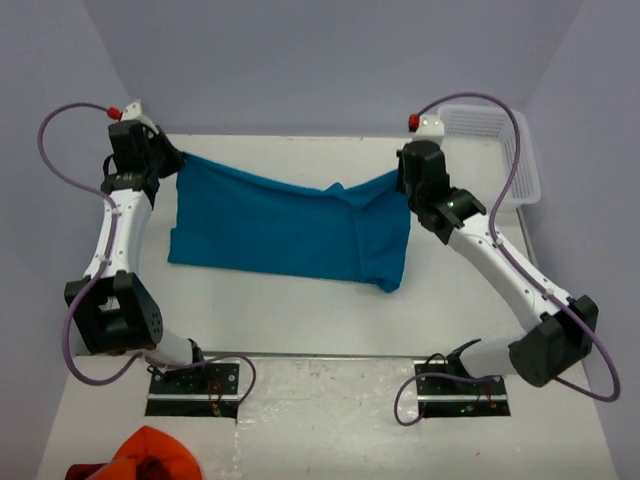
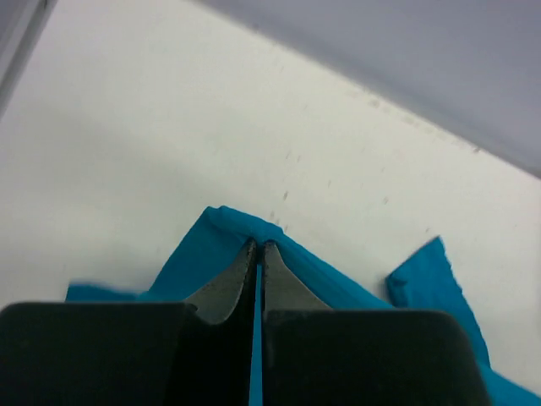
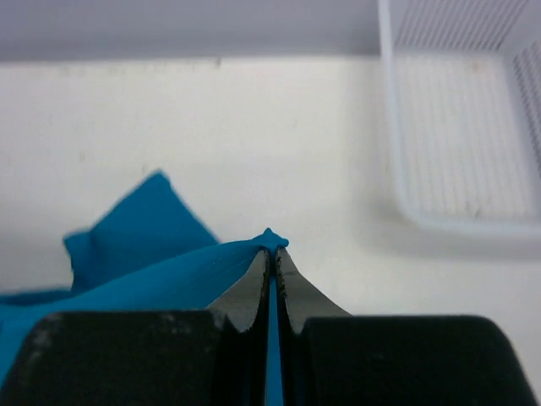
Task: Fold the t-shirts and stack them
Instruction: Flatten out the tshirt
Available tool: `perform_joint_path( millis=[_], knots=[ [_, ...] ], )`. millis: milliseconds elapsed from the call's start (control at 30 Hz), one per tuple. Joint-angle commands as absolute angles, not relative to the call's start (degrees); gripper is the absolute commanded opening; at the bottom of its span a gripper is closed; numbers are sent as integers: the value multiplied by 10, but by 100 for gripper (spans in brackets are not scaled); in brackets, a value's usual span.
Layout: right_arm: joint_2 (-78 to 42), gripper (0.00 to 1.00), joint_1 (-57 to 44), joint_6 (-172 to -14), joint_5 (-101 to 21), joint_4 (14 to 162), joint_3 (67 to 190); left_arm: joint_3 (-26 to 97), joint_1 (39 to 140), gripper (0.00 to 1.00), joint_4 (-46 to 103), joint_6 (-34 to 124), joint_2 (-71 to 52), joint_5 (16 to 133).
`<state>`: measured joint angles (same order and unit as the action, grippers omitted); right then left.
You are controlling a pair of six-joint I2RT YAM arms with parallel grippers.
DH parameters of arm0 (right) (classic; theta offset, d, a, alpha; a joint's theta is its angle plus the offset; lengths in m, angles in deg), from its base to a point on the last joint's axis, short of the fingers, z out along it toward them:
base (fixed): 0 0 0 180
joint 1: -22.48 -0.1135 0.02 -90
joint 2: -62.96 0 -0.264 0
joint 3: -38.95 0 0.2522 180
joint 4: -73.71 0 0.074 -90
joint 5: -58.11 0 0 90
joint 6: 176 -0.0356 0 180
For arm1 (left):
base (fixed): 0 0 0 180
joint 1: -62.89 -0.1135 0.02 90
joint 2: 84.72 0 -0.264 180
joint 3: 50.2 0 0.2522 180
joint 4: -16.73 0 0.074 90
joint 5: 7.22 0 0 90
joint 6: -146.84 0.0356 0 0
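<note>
The flat white surface (image 1: 300,320) carries everything. Most of its middle is taken by the plain teal-blue cotton t-shirt (image 1: 280,230), spread wide between the two arms. Its near edge lies on the surface, and its far edge is drawn up into a sagging line from corner to corner. That hang suggests the cloth is held stretched sideways so it can settle flat and square before a fold. Near the right end a sleeve or flap lies doubled over. At the far right corner sits a white plastic mesh basket (image 1: 495,150), apart from the shirt, probably there to take finished pieces. A bunched orange-red cloth (image 1: 150,455) lies at the near left edge, well apart and likely no part of this step. The left tool (image 2: 258,247) is clenched on the shirt's far left corner, with a thin blue line of fabric pinched between its jaws. The right tool (image 3: 273,252) is likewise clamped on the far right corner, a small tuft poking past its tips.
</note>
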<state>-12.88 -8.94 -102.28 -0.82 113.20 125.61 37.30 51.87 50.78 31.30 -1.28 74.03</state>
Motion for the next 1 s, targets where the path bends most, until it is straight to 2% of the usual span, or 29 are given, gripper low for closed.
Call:
perform_joint_path(
  millis=[0, 100, 133, 167, 300, 400, 500, 533, 600, 800, 967],
  knots=[
    [-207, 0, -20, -829, -38, 844, 1331, 470, 523, 0, 366, 357, 64, 695],
    [-339, 0, 25, -779, -85, 875, 1509, 624, 523, 0, 377, 369, 163, 670],
    [-373, 0, 32, -770, -107, 913, 1627, 661, 524, 0, 381, 368, 184, 667],
    [-425, 0, 38, -738, -107, 952, 1680, 737, 524, 0, 387, 367, 220, 649],
    [-470, 0, 38, -712, -134, 1034, 1878, 888, 532, 0, 423, 389, 266, 632],
    [-419, 0, 32, -733, -163, 1077, 1882, 903, 544, 0, 419, 422, 227, 643],
    [-322, 0, 4, -734, -173, 1059, 1797, 794, 569, 0, 346, 461, 118, 645],
    [-298, 0, -4, -730, -170, 1047, 1780, 729, 576, 0, 324, 469, 55, 660],
    [-246, 0, -36, -708, -142, 1056, 1762, 677, 592, 0, 281, 491, -16, 663],
    [-153, 0, -132, -676, -76, 1103, 1772, 659, 591, 0, 341, 487, -135, 641],
    [-109, 0, -165, -667, -74, 1128, 1787, 660, 591, 0, 361, 493, -167, 656]
  ],
)
